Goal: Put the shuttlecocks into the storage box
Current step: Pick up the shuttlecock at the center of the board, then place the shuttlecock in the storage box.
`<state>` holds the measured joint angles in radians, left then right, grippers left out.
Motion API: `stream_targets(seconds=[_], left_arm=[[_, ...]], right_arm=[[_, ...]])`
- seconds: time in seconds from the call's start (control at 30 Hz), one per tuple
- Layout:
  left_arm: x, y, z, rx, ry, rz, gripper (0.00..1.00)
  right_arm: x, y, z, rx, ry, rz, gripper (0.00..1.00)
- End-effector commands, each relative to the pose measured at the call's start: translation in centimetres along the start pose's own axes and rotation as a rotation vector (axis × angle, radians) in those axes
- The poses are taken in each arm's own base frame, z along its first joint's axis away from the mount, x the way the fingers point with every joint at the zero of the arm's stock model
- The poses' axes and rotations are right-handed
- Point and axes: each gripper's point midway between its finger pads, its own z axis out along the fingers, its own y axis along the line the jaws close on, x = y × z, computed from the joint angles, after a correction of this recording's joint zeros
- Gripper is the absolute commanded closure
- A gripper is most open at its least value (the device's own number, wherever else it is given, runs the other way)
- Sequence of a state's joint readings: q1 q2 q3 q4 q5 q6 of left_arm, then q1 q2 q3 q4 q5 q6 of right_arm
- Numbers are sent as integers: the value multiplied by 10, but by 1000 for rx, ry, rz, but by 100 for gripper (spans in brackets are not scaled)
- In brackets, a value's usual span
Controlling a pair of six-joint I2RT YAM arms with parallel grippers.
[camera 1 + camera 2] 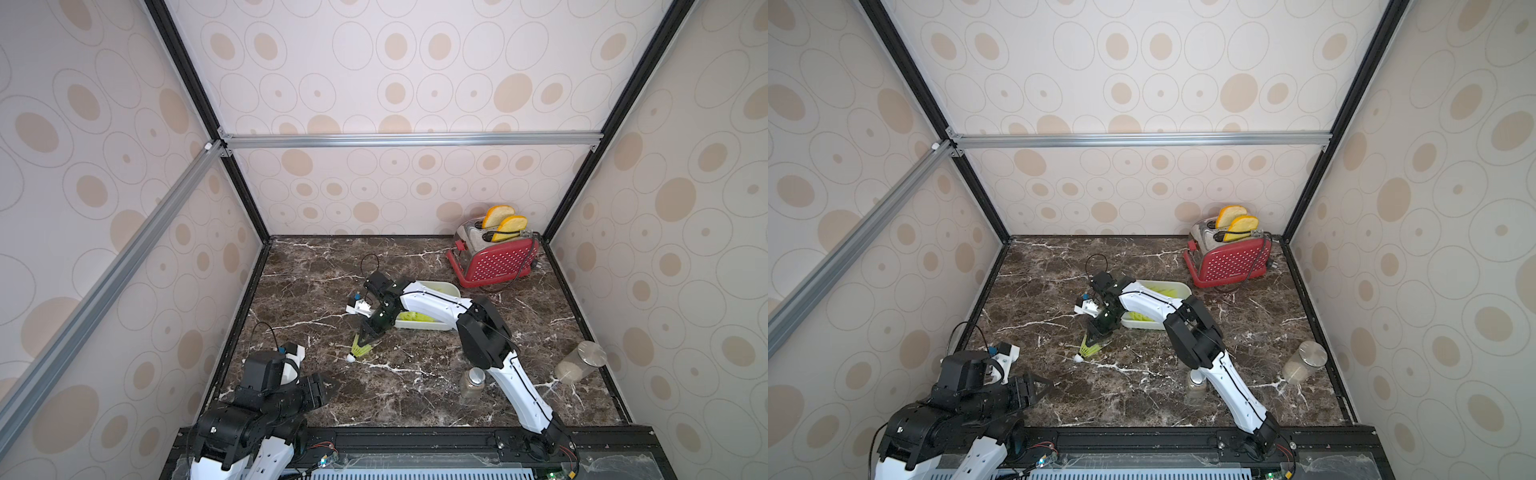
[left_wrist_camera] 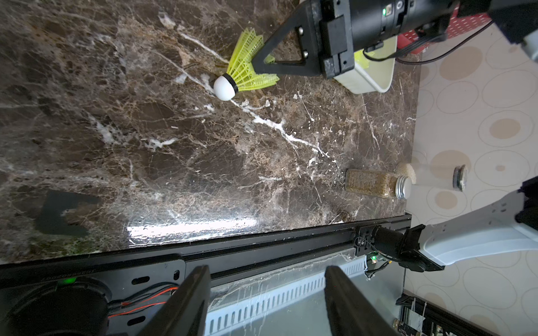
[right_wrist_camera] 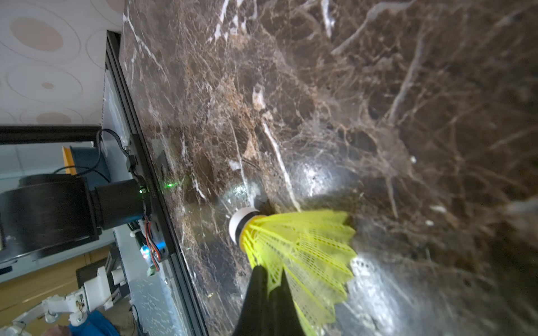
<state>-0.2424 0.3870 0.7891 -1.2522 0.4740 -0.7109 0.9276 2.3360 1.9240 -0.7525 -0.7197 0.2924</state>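
**Clearance and obstructions**

Open tabletop (image 1: 307, 270) is lying left of the storage box (image 1: 424, 325). Right arm (image 1: 432, 305) is crossing over its opening. Toaster (image 1: 494, 262) is standing behind it. Small jar (image 1: 473, 384) and large jar (image 1: 582, 361) are flanking the arm.

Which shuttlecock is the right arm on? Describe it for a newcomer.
On the dark marble table, find the white storage box. Off its front-left corner lies one neon-yellow shuttlecock, the only one in view outside the box, skirt pinched by the shut right gripper.
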Motion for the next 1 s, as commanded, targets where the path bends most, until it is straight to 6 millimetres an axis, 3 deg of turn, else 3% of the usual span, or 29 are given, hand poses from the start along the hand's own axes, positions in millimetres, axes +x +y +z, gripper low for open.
stream_targets(seconds=[0.0, 0.27, 0.47, 0.57, 0.7, 0.87, 0.97], left_arm=[[-22, -22, -2, 62, -46, -1, 35], [-79, -70, 5, 158, -85, 25, 35], [-118, -98, 26, 219, -95, 14, 35], [-127, -115, 43, 231, -77, 50, 35], [-120, -144, 74, 252, -21, 132, 35], [-117, -164, 108, 305, 5, 145, 35], [-116, -171, 124, 289, 28, 180, 36]], right_arm=[[-25, 20, -57, 34, -164, -25, 100], [-10, -1, -153, 178, -331, 47, 100], [21, -37, -214, 302, -427, 179, 100], [47, -62, -230, 326, -455, 284, 100], [76, -83, -244, 358, -475, 360, 100], [102, -104, -248, 397, -478, 437, 100], [107, -112, -245, 396, -480, 465, 100]])
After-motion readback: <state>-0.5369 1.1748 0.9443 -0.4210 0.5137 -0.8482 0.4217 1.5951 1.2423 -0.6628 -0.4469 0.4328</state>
